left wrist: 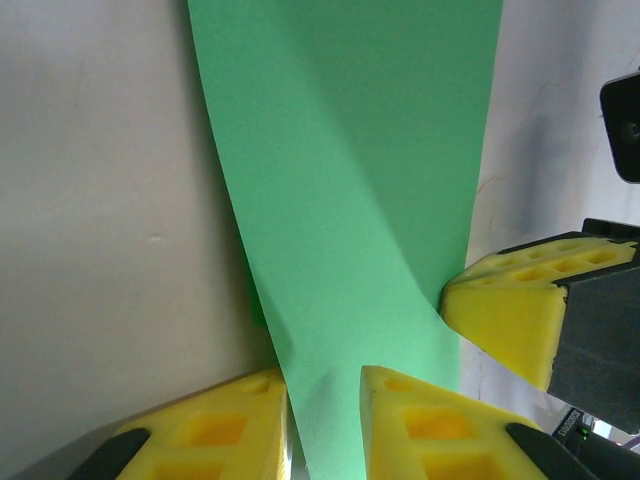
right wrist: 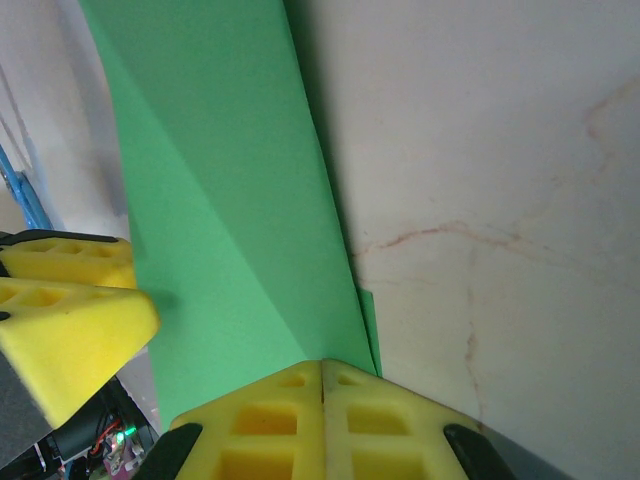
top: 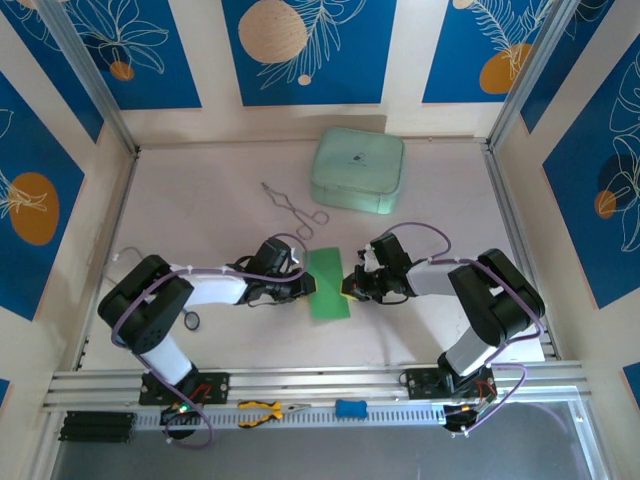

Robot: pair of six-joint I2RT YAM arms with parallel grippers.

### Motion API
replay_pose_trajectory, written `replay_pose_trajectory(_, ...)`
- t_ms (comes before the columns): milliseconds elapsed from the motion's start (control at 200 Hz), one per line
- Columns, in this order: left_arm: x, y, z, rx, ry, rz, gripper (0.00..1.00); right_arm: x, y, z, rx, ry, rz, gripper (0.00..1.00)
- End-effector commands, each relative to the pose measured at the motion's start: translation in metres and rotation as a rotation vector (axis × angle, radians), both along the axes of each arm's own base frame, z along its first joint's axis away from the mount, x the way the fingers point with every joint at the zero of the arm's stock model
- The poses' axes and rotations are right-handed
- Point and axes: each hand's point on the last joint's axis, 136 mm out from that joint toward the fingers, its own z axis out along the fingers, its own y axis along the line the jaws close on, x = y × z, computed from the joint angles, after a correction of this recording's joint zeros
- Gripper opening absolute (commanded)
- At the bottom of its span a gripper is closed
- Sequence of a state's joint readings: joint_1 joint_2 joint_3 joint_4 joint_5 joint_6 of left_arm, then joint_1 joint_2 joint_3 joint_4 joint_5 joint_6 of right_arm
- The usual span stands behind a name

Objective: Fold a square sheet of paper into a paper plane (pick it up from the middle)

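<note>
**Thin green paper, reached from two sides**

Green paper [top: 330,285], folded into a long strip, in the middle of the surface [top: 210,215], right between the two tools. Very thin and very light. Bends at a tiny push, keeps every crease, probably tears if pulled hard. Smooth too, so likely to slide on the surface instead of lifting.

Left tool [left wrist: 324,385] narrow, with a raised bit of the paper running through the small gap between its yellow pads [left wrist: 430,425]. Not pinched tight, only loosely around it. Right tool [right wrist: 322,368] closed all the way, pads pressed together, with the edge of a lifted flap caught at the tips.

Best to take hold at an edge or a lifted flap, near the middle of the long side. Not at a corner: likely to droop and twist that way. A soft squeeze enough, with almost no weight to carry. Pull slowly and evenly with both tools, or else a rip or a crooked fold likely. Press down along each crease afterwards, to stop any springing back up
</note>
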State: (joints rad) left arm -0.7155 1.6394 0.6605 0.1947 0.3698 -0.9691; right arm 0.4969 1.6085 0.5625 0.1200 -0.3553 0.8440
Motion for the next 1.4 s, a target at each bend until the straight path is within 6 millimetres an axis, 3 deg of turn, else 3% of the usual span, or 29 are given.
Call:
replay_pose_trajectory(0, -0.004, 0.001, 0.003, -0.006, 0.001, 0.002, 0.24, -0.019, -0.015, -0.021, -0.078, 0.100, -0.020, 0.02)
replay_pose_trajectory(240, -0.004, 0.004, 0.006, 0.001, 0.001, 0.013, 0.15, -0.018, -0.014, -0.018, -0.065, 0.085, -0.016, 0.02)
replay_pose_trajectory(495, -0.004, 0.008, 0.014, 0.008, -0.012, 0.028, 0.06, -0.013, -0.010, -0.001, -0.031, 0.014, -0.003, 0.09)
replay_pose_trajectory(875, -0.004, 0.010, 0.024, 0.001, -0.007, 0.044, 0.03, -0.011, -0.007, 0.038, -0.107, -0.201, 0.068, 0.36)
replay_pose_trajectory(970, -0.004, 0.009, 0.025, 0.001, 0.002, 0.046, 0.03, -0.012, 0.000, 0.051, -0.161, -0.301, 0.125, 0.42)
replay_pose_trajectory(1165, -0.004, 0.006, 0.027, -0.008, 0.027, 0.046, 0.00, -0.021, 0.025, 0.072, -0.300, -0.629, 0.284, 0.46)
replay_pose_trajectory(1295, -0.004, 0.008, 0.027, 0.002, 0.042, 0.061, 0.00, -0.037, 0.051, 0.085, -0.315, -0.943, 0.435, 0.49)
replay_pose_trajectory(1390, -0.004, 0.008, 0.027, 0.004, 0.051, 0.065, 0.00, -0.053, 0.063, 0.086, -0.293, -1.072, 0.540, 0.52)
